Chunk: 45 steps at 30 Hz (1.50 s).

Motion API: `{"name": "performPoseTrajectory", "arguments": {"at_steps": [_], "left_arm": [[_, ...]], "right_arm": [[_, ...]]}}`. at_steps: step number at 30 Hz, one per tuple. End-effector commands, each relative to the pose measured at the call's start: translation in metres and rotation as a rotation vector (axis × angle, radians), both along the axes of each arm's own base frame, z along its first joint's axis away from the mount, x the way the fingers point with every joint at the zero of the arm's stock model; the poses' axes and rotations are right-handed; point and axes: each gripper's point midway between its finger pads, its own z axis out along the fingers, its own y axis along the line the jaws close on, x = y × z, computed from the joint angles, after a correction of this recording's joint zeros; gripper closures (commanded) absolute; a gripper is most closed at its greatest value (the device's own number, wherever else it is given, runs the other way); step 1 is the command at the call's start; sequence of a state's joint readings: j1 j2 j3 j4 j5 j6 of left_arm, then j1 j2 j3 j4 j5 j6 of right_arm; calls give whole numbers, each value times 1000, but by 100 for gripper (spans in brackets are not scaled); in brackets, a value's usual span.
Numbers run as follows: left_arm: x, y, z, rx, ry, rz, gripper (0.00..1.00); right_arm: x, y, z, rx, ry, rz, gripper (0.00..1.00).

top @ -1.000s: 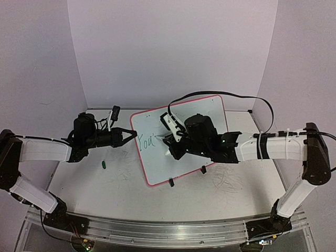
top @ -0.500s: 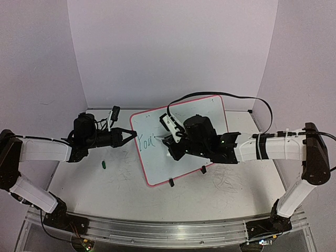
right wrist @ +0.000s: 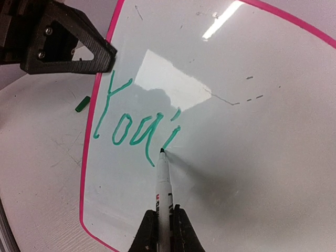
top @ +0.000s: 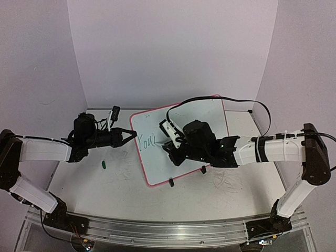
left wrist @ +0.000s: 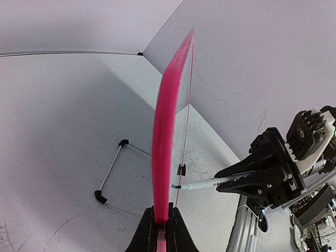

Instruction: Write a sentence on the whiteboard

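The right claw (right wrist: 164, 223), clamped on the marker (right wrist: 164, 181) at lower centre, needs, we judge, light even pressure carrying the sentence (right wrist: 131, 123) rightward across the mid-frame whiteboard (right wrist: 252, 157) the left claw (left wrist: 159, 226) pinches.

the whiteboard (left wrist: 167, 131) stands edge-on, its pink frame rising from bottom centre, where the left gripper (left wrist: 160, 231) pinches it between black fingers. on the right, the right gripper (left wrist: 223, 178) clamps a white marker (left wrist: 197, 184) whose tip touches the board's face. left of the board, a thin wire prop (left wrist: 111, 169) with black ends rests on the table (left wrist: 52, 157).
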<state>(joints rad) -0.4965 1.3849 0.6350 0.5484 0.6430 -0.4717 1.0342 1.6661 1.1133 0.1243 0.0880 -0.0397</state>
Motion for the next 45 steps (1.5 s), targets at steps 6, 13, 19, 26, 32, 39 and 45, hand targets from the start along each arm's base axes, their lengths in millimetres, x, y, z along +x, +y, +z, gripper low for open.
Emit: {"name": "performPoseTrajectory", "arguments": {"at_steps": [6,13,19,26,32,39,45], "left_arm": [[1,-2,19,-11,-58,-9,100],[0,-1,22,-17,-64,-7,100],[-2,0,22,-16,-65,-9,100],[-2,0,20,-12,-64,-10,100],[-1,0,18,-8,-64,-7,100],[-1,0,19,-9,-65,-6,100],[-1,0,20,-11,-65,-3,100]], "right_arm": [[-6,-5,-9,-1,22,-20,100],[8,0,17,48,-32,-66,100],[21,0,28,67,-58,-106,100],[32,-9,31,90,-48,-173,100],[17,-8,39,125,-34,-96,100],[5,-14,26,123,-2,-47,100],[-2,-8,23,120,9,5,100]]}}
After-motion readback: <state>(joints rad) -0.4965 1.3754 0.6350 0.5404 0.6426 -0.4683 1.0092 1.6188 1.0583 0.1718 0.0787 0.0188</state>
